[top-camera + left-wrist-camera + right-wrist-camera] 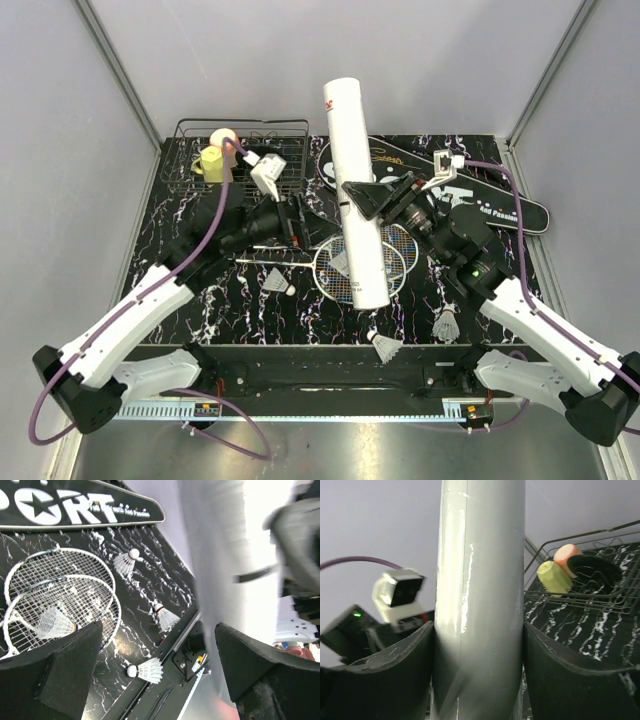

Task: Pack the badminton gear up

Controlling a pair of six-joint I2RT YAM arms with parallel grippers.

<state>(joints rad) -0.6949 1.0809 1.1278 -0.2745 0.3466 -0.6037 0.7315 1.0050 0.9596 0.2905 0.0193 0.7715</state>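
We saw the right fingers clamped on the long white tube, one black pad pressed flat against each side of it at about mid-length. In the overhead view the tube stood over the middle of the surface, its open end toward the far wall and its lower end over the two rackets. From that angle we could not tell whether the lower end touched the strings or hung above them.

The left fingers were spread wide and held nothing. They sat just left of the tube, which showed only as a pale blur between them in the left wrist view.

The rackets lay flat with their white-strung heads overlapping, handles pointing left. Five shuttlecocks lay loose: one on the strings, one just left of the heads, two toward the near edge on the right, and one right of the heads, toward the bag. The black "SPORT" bag lay along the far right of the surface, behind the right arm.

In the far left corner stood a wire basket with a yellow cup and a pink cup in it, well apart from the gear.
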